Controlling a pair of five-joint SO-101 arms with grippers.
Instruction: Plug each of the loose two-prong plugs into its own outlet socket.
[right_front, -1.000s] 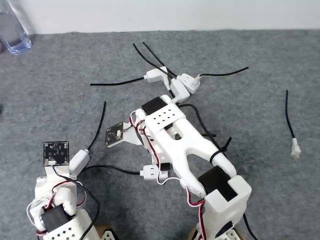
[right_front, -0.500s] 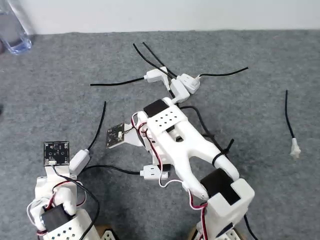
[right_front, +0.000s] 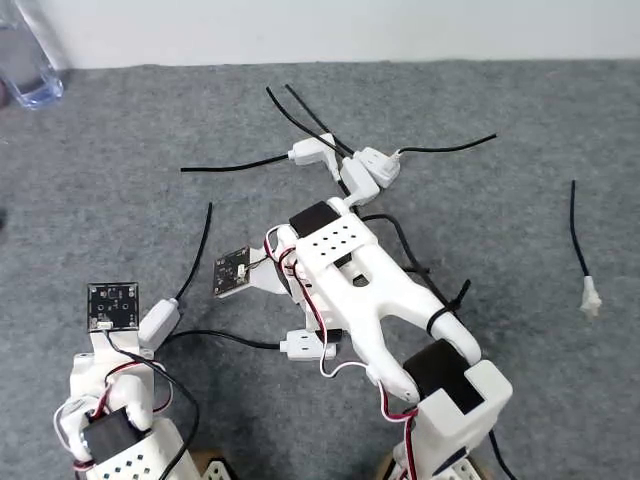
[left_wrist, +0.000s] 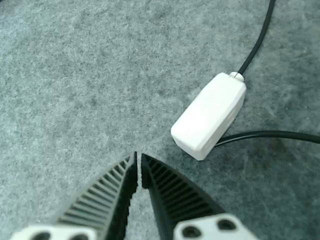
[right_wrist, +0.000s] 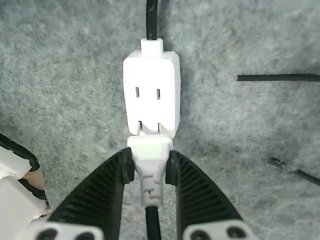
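Although the high view hides the right arm's fingers beneath its white body (right_front: 370, 285), it takes in the grey carpeted table (right_front: 500, 120). A cluster of white connectors on black cords (right_front: 362, 172) lies just ahead of that arm, and a small white plug on a short black cord (right_front: 591, 297) lies well apart at the right.

The right wrist view adds the grasp. The right gripper (right_wrist: 150, 162) is clamped on a white two-prong plug (right_wrist: 150, 152), whose prongs meet the near edge of a white outlet block (right_wrist: 151, 95). How deep they sit is hard to tell.

In the left wrist view, the left gripper (left_wrist: 139, 162) is pinched together on nothing, near a white rectangular block (left_wrist: 209, 120) whose face is turned away.
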